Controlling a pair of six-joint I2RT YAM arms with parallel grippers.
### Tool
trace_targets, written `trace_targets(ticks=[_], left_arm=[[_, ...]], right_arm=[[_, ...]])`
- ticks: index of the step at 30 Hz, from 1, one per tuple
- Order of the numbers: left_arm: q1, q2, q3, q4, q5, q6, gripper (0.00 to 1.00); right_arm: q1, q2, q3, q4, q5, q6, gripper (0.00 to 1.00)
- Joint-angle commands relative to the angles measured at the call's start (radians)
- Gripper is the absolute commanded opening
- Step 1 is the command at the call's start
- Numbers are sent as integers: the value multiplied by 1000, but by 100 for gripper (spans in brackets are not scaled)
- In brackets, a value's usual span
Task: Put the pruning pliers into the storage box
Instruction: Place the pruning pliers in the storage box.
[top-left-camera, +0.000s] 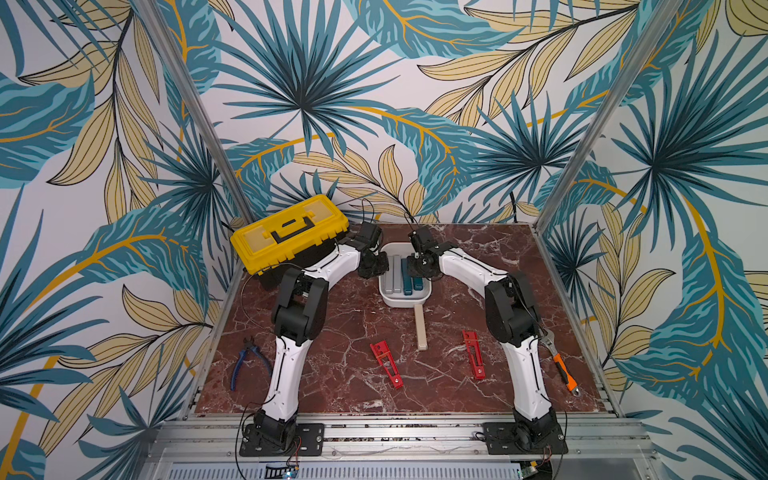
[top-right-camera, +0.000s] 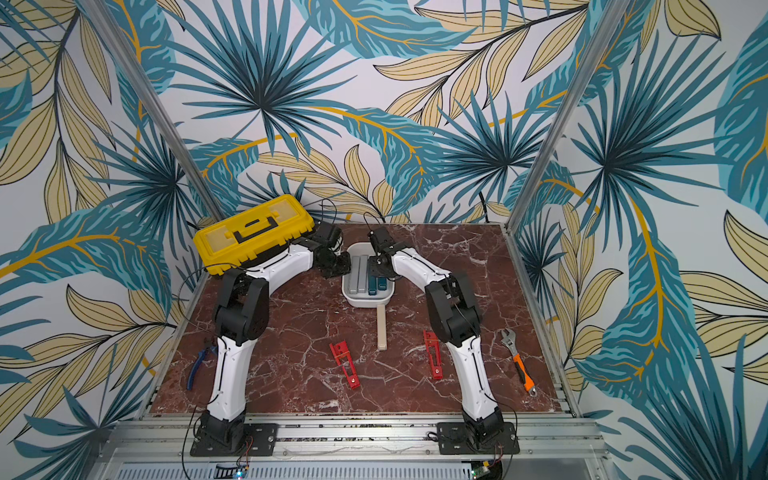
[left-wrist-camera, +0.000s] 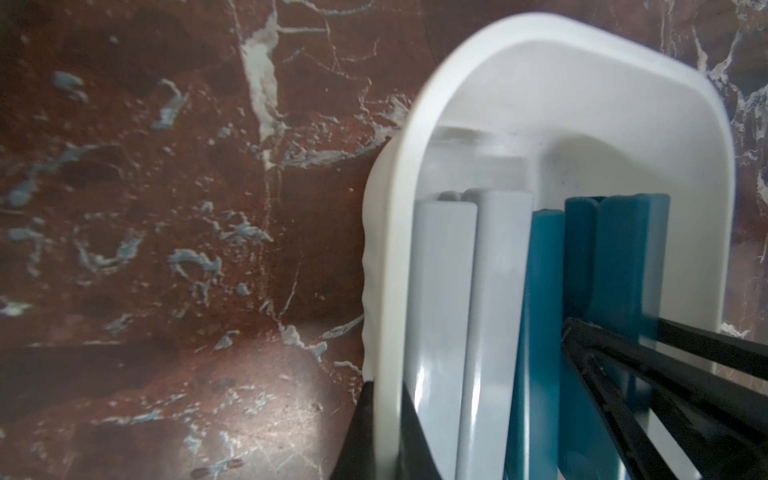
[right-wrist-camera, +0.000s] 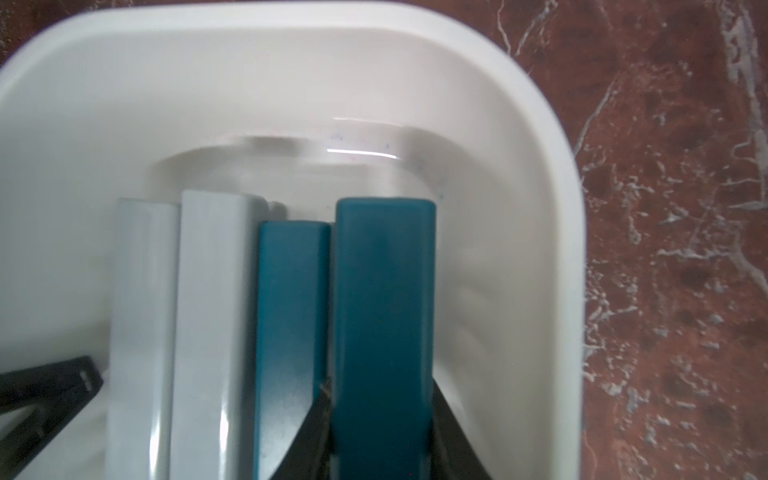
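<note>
Right wrist view shows the right gripper (right-wrist-camera: 380, 407) clamped on a teal bar (right-wrist-camera: 384, 291) inside the storage box (right-wrist-camera: 291, 54), beside a second teal bar (right-wrist-camera: 291, 311) and two grey bars (right-wrist-camera: 208, 311). The left gripper (left-wrist-camera: 386, 401) pinches the box's side wall. In a top view, a beige bar (top-left-camera: 420, 328) and two red bars (top-left-camera: 386, 363) lie on the table (top-left-camera: 332, 374).

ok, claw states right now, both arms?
Left claw: closed on the side wall of the white rounded plastic tub.
Right claw: closed on a teal straight plastic bar.
</note>
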Motion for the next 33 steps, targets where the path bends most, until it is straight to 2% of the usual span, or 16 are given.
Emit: trace_targets(ticks=[1, 18, 21, 25, 33], left_arm=[[19, -36, -20, 0, 5, 2, 0], [24, -40, -36, 11, 12, 0, 0], [25, -43, -38, 12, 12, 0, 0], [25, -46, -38, 12, 13, 0, 0], [25, -47, -35, 11, 12, -2, 0]], right_arm=[[-15, 56, 8, -83, 42, 5, 23], [-15, 83, 27, -113, 37, 24, 24], [-16, 57, 8, -91, 49, 29, 29], [-15, 28, -2, -82, 68, 18, 43], [-15, 4, 1, -77, 64, 9, 51]])
